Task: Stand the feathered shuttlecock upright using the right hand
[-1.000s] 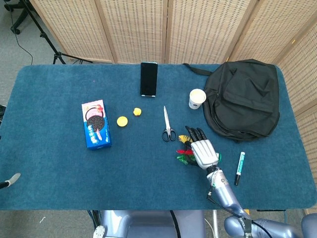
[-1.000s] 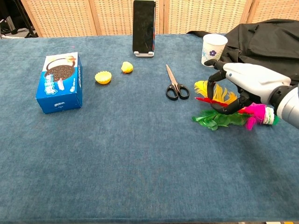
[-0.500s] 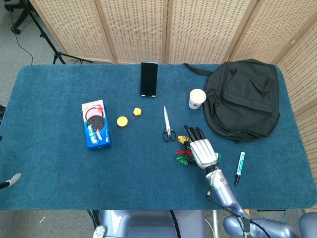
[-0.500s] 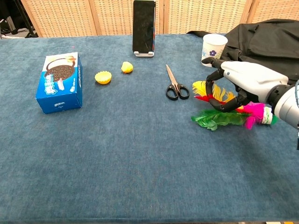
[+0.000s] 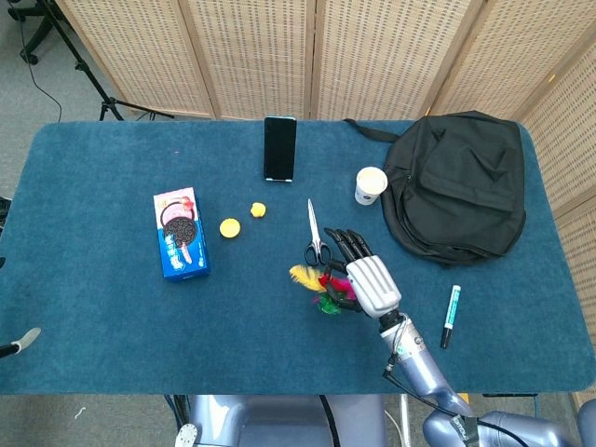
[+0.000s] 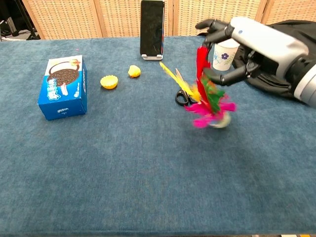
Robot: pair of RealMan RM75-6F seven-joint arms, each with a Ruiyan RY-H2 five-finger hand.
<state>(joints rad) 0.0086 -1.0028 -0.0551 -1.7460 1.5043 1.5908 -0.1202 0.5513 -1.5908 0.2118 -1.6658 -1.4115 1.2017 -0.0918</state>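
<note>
The feathered shuttlecock (image 6: 207, 101) has red, yellow, green and pink feathers and a pale base. In the chest view it hangs nearly upright, base down just over the blue cloth, blurred by motion. My right hand (image 6: 247, 42) is raised above it and pinches the upper feather tips. From the head view the right hand (image 5: 368, 279) covers most of the shuttlecock (image 5: 315, 279), with yellow and red feathers sticking out to its left. Only a bit of the left hand shows, at the left edge of the head view.
Black-handled scissors (image 5: 317, 237) lie just behind the shuttlecock. A paper cup (image 5: 371, 184) and a black backpack (image 5: 461, 186) sit to the back right, a marker pen (image 5: 451, 315) to the right. A phone on a stand (image 5: 279, 147), two yellow pieces (image 5: 230, 226) and a cookie box (image 5: 182, 233) lie further left.
The right hand has risen and shifted left, lifting the shuttlecock from lying flat on the cloth to hanging base-down by its feathers.
</note>
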